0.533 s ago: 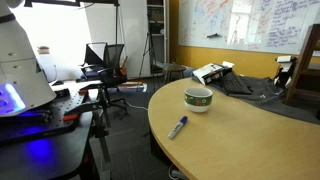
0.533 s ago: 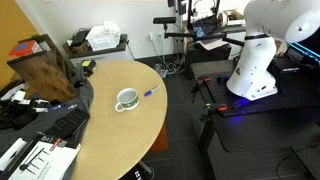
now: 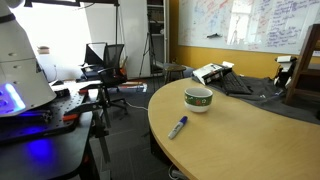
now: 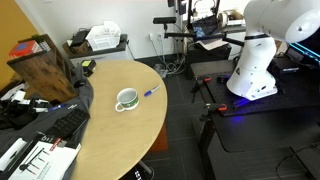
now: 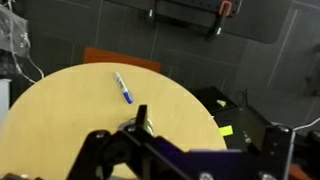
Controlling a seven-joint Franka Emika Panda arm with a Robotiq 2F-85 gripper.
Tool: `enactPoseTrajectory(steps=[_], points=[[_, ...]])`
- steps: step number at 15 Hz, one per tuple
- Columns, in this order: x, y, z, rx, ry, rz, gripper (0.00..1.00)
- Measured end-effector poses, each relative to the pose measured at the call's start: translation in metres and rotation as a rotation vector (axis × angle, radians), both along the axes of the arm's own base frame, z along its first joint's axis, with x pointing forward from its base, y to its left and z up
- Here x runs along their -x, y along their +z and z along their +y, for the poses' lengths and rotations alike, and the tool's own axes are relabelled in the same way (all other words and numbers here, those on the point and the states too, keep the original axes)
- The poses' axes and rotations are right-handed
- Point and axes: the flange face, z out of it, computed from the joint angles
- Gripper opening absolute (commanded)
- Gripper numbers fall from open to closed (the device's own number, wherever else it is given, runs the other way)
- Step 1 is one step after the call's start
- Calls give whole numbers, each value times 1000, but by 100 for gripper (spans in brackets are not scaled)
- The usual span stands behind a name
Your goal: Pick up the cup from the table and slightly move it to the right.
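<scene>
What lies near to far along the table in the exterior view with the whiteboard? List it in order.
In order: marker → cup → white box.

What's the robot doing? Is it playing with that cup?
Not yet. The cup sits untouched on the tan table, with a blue marker lying close by but not touching it. In the wrist view, the gripper hangs above the table, touching nothing. The marker shows below it there, and so does the cup, partly hidden.
</scene>
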Motion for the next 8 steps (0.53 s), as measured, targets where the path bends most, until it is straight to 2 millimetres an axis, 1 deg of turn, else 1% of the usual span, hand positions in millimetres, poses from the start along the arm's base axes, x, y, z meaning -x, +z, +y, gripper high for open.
enactPoseTrajectory(steps=[2,4,6,8], points=[[-5,-3,0,-5,-10,-10,100],[-24,-13,0,-9,-21,-46,100],[-52,-32,0,-10,-49,-90,100],[-87,-59,-3,-10,-90,-118,100]])
